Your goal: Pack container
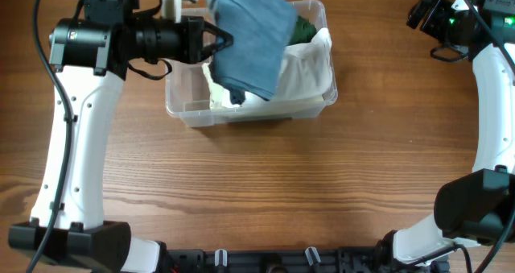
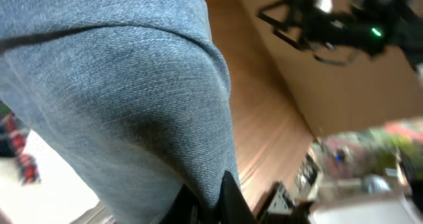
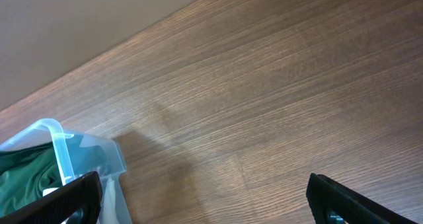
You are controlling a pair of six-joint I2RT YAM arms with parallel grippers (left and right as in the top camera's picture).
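Gripping: left tool (image 1: 224,41) clamped shut on blue cloth (image 1: 253,39), high above the container (image 1: 183,105), left of its middle.
Blue cloth: hanging over the container.
Container: on the worktop (image 1: 282,184), holding white cloth (image 1: 310,76) and green cloth (image 1: 304,30).
Right tool (image 3: 203,184): jaws wide apart, well right of the container.

blue-grey cloth (image 1: 249,39): fine twill weave, no print | white cloth (image 1: 310,76): plain | green cloth (image 1: 304,30): dark, at far right corner | container (image 1: 183,110): clear, colourless | desk (image 1: 265,192): brown wood grain | arms (image 1: 76,144): white, black joints
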